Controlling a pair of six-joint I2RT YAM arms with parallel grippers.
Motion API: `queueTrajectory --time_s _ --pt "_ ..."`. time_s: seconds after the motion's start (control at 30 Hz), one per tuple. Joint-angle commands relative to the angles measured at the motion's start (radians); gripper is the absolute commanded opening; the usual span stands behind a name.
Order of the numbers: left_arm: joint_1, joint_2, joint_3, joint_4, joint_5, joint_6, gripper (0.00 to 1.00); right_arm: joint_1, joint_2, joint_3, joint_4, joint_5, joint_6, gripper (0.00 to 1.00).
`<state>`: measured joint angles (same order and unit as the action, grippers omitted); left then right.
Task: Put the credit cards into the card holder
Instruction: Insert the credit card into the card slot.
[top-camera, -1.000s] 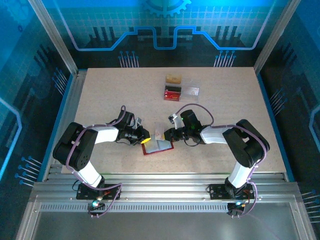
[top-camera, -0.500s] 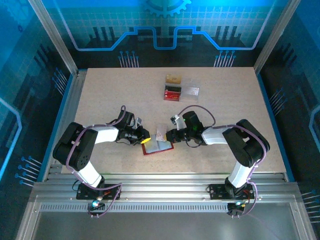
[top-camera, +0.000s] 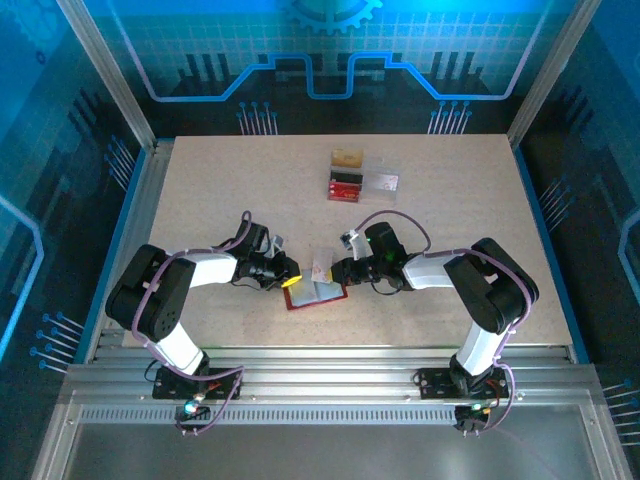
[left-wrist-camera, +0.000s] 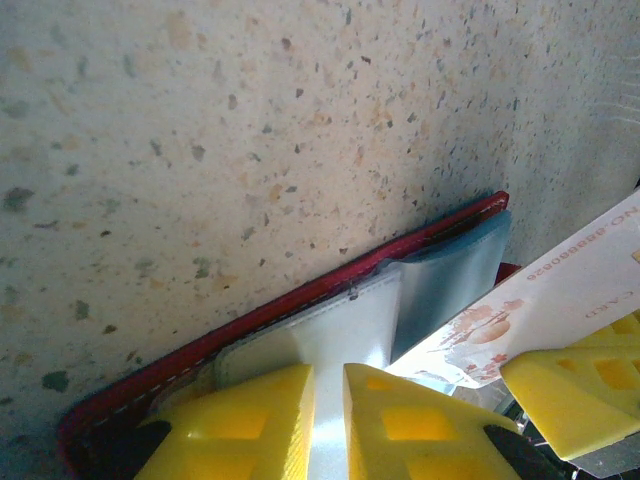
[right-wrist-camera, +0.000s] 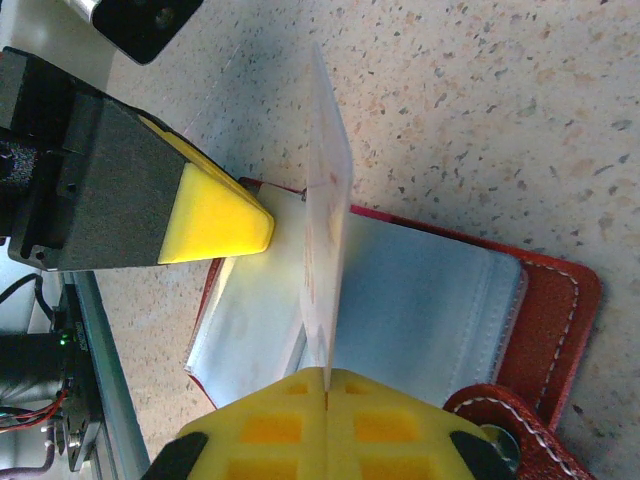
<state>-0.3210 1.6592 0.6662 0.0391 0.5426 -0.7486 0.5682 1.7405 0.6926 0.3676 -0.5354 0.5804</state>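
Card holder (top-camera: 318, 295) spread open on the bench (top-camera: 470, 210), a credit card (top-camera: 321, 267) held on edge above it.
On the speckled bench, near its front edge and between the two arms, the dark red card holder lies flat with its clear sleeves facing up. Well apart toward the back sit a clear plastic box (top-camera: 381, 182), dark red pieces (top-camera: 345, 185) and a small tan block (top-camera: 347, 158). The right pincer (top-camera: 337, 270) is clamped on one edge of the pale credit card, which stands upright over the sleeves. The left pincer (top-camera: 290, 281) is nearly closed, holding nothing, at the holder's left side.
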Motion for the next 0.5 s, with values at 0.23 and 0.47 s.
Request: queueTrajectory --time_s 0.23,0.47 --pt "-0.003 0.026 -0.02 -0.122 -0.107 0.035 0.17 0.027 0.033 0.001 -0.047 -0.007 0.017 0.0" --pt "-0.002 0.033 -0.019 -0.12 -0.106 0.034 0.17 0.028 0.068 0.009 -0.066 -0.034 0.049 0.0"
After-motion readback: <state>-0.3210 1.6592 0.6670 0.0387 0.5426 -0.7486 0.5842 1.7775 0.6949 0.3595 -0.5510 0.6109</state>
